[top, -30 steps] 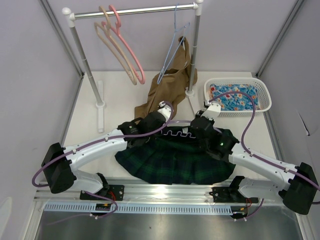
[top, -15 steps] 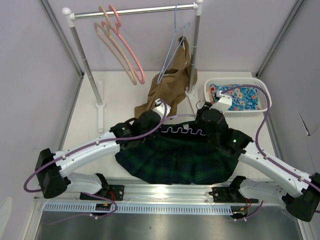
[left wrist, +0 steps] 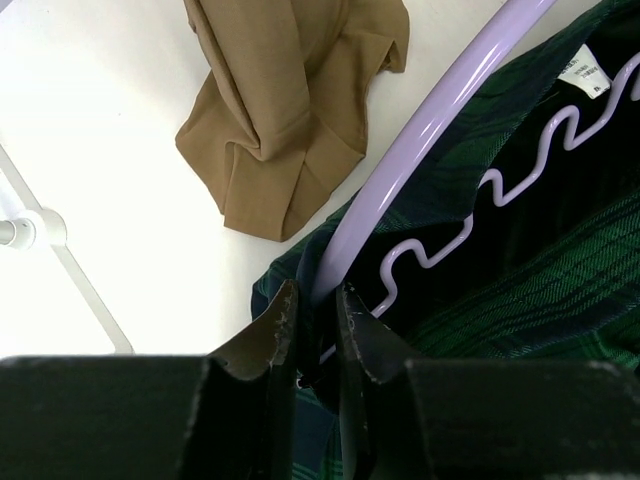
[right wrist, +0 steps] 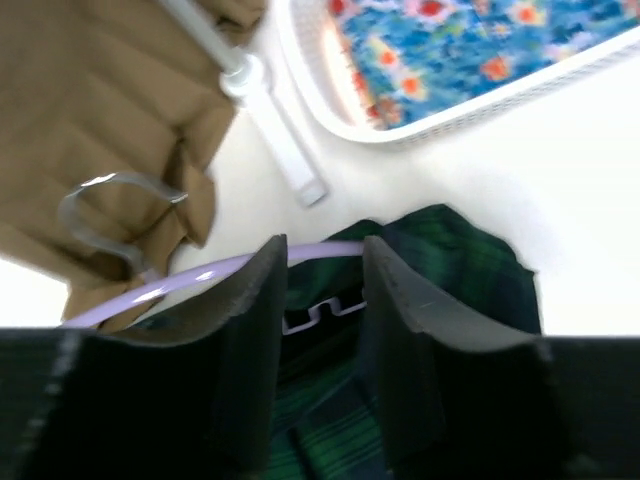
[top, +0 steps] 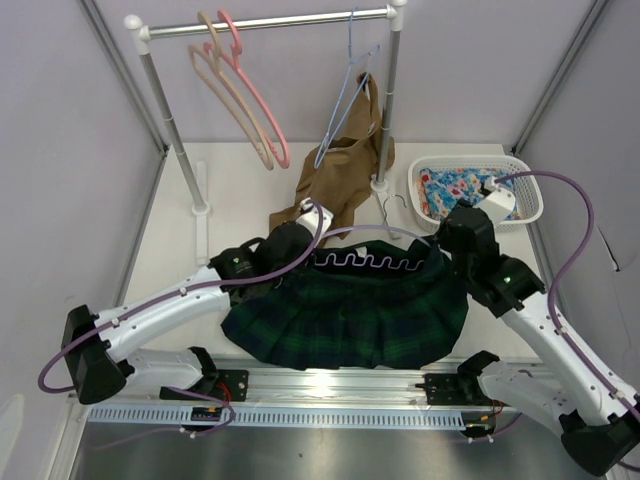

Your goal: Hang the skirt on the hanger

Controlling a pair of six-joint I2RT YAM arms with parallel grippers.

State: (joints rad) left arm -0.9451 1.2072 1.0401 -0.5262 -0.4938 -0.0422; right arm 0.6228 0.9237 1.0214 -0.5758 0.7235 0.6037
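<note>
- Skirt: green and navy plaid, pleated. Its waist is held up on the hanger over the near edge of the bench, midway along it, between the two arms. The dark waistband faces the far edge, and a white label shows inside it.
- Hanger: lavender plastic. Its wavy bar lies along the waistband, over dark cloth. The curved arm arches just beyond the waistband. The hook points toward the far edge, beside the tan garment.
- Left hand: fingers pinch the hanger's arm near its left end, at the skirt's left waist corner. Whether cloth is caught in the pinch as well cannot be told.
- Right hand: fingers spread, nothing gripped. It hangs above the skirt's right waist corner, and the hanger's arm shows beyond the gap.
- Tan garment: hangs at the right end of the rack with a thin blue hanger. Its lower part crumples onto the bench just beyond the skirt.
- Rack: stands along the far edge. A pink hanger and a tan hanger hang side by side near its left end.
- Basket: white, at the right edge toward the far corner. It holds a blue floral cloth.
</note>
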